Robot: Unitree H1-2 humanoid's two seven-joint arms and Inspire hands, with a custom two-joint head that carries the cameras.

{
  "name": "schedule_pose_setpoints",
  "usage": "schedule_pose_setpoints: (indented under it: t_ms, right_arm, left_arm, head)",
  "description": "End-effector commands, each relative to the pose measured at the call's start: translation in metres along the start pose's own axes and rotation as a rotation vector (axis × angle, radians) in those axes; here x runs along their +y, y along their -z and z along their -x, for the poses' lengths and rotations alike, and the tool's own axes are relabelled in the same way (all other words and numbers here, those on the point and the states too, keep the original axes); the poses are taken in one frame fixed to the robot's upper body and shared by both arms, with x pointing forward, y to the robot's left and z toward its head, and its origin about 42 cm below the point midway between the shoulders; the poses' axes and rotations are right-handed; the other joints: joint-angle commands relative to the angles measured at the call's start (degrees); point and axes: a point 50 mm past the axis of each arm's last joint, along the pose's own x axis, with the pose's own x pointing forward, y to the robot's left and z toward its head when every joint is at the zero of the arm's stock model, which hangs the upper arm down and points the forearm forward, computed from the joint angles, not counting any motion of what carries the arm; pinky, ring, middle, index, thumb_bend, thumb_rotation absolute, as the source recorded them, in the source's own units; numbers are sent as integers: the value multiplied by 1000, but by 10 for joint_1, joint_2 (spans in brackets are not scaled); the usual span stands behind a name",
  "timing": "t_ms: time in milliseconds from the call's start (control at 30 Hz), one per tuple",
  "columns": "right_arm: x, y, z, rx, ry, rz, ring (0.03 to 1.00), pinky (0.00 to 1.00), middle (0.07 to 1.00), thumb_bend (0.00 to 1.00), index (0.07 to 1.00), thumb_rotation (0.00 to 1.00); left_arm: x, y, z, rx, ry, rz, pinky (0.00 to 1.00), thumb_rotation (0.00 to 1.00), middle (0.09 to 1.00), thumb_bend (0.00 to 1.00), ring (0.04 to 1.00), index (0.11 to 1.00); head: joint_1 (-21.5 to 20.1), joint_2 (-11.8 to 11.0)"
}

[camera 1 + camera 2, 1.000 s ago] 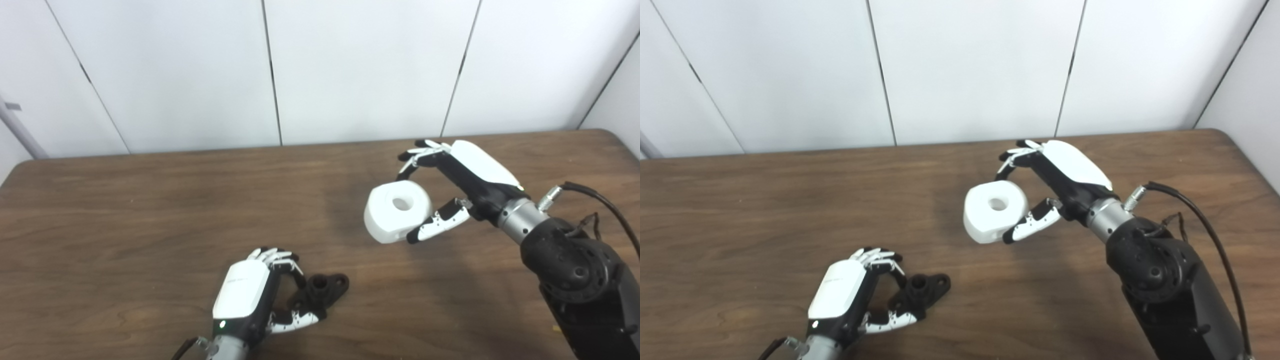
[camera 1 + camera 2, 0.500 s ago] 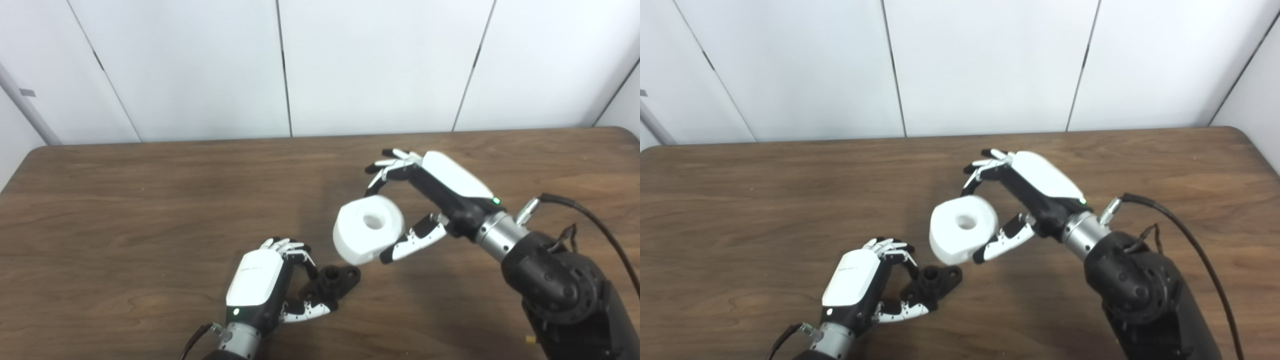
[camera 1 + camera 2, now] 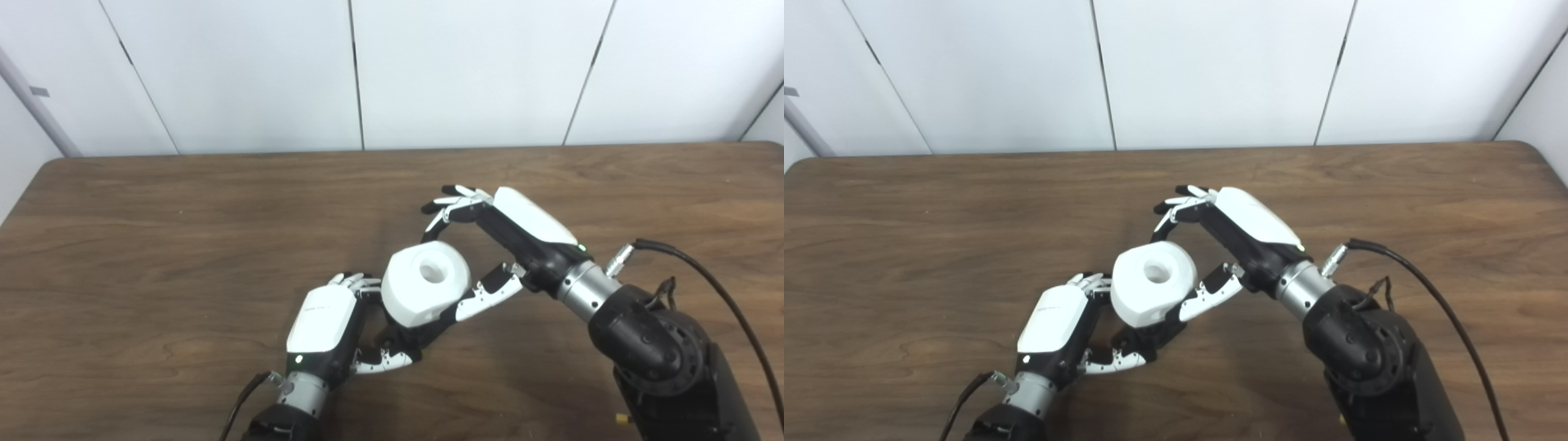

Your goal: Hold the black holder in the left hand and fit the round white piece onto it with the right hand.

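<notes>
Right hand [image 3: 490, 245] pinches the round white piece [image 3: 425, 283], poised directly over the black holder [image 3: 1145, 335]. Left hand [image 3: 324, 331] is clamped on the holder at the table [image 3: 153, 257]. Seating not visible; fit probably left.

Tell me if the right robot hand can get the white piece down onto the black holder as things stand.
Probably yes. The right robot hand holds the white piece just over the black holder, which the left robot hand grips. Nothing lies between them, though the piece hides the holder's top, so alignment is unclear.
</notes>
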Motion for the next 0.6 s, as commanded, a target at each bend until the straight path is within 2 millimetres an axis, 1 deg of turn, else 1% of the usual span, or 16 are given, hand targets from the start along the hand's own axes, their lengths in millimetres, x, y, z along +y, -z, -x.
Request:
schedule_pose_setpoints:
  t_ms: [0, 567]
  right_arm:
    - [-7, -9, -3, -50, 44, 34, 969, 1000, 839, 525, 482, 137]
    - [2, 1, -3, -17, 18, 41, 975, 1000, 839, 524, 482, 136]
  left_arm:
    - [1, -5, -4, -19, -6, -22, 933, 53, 784, 524, 862, 484]
    - [0, -4, -4, -18, -6, -19, 924, 53, 782, 524, 857, 484]
  head:
    - [0, 1]
    - [-3, -4]
